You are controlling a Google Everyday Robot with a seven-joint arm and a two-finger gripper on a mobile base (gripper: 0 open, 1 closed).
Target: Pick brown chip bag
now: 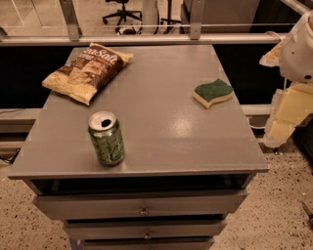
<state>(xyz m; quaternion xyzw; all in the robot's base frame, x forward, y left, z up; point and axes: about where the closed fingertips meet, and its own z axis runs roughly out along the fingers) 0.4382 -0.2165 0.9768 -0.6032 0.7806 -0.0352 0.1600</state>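
Gripper (pixel 285 119) sat right of table (pixel 161 122), fully open; brown chip bag (pixel 88 71) far-left needed long reach, top-down pinch.

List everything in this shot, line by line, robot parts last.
crinkly brown chip bag with pale yellow ends: one, dark brown and pale yellow, lying flat at the table's far left corner
green drink can: one, green, upright with its top opened, near the front left edge
leaf-shaped sponge: one, green over yellow, right side of the table top
grey metal table with drawers: one, grey, centre of view
office chair: one, black, on the floor beyond the rail
robot arm: one, white, at the right edge of view
gripper: one, pale yellow, below the arm, off the table's right side, touching nothing on the table
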